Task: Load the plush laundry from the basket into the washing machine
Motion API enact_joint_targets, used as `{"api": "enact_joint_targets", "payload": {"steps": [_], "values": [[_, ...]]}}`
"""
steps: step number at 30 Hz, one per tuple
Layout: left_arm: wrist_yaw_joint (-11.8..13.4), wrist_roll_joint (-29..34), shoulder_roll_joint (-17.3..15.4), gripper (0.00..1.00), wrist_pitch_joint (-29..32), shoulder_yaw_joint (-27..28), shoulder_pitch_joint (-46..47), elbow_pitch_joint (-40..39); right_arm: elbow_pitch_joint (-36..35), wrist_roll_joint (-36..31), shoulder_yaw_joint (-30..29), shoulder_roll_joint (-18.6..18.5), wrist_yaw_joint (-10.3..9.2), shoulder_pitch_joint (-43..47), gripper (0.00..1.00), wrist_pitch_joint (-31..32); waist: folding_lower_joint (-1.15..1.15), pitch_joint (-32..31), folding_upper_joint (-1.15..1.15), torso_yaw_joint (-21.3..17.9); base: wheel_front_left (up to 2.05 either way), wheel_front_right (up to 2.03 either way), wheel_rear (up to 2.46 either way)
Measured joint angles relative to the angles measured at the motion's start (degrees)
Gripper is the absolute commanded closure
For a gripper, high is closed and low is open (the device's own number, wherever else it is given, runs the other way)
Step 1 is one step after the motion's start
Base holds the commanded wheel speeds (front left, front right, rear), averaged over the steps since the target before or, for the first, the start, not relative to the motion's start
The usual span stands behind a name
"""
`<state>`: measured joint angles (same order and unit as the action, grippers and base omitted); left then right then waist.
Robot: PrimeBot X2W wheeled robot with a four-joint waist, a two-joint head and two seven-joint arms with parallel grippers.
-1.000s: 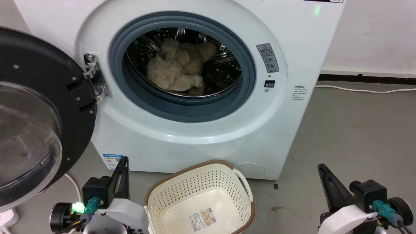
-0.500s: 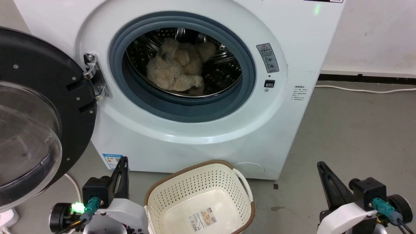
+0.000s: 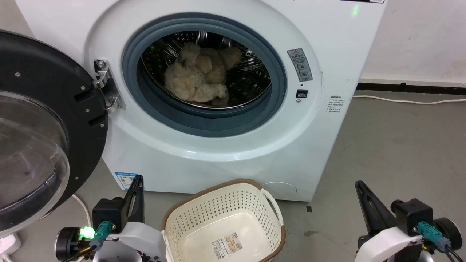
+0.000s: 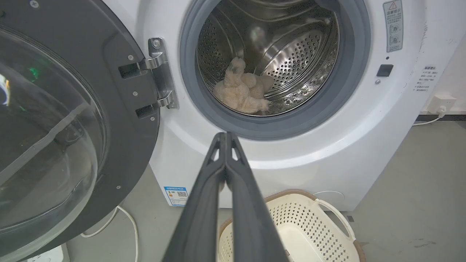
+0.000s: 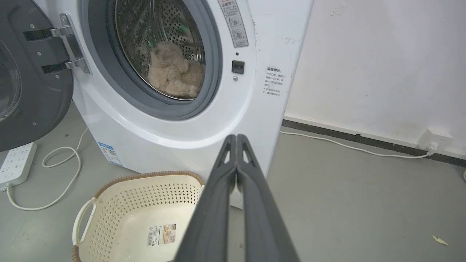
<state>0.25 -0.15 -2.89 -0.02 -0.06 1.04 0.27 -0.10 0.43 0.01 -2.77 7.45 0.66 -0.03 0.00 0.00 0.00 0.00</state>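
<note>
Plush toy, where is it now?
Head view: the plush toy lies in the drum of the washing machine, left of centre, behind the grey door seal, above the basket.

Plush laundry (image 3: pixel 198 78) inside the washing machine (image 3: pixel 204 153) drum.
Fluffy beige toy lies crumpled low in the steel drum, door swung open; cream basket (image 3: pixel 224 222) stands on the floor before it.

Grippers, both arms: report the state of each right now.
Left gripper: closed, fingers pressed together, holding nothing.
Right gripper: closed, fingers pressed together, holding nothing.
</note>
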Motion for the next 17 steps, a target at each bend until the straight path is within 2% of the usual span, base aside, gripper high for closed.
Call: {"api": "enact_joint_targets", "payload": {"steps": [17], "values": [[0.00, 0.00, 0.00, 1.00, 0.00, 0.03, -0.01, -0.01, 0.01, 0.00, 0.02, 0.00, 0.00, 0.00, 1.00, 0.00, 0.00, 0.00, 0.00, 0.00, 0.00, 0.00, 0.00]]}}
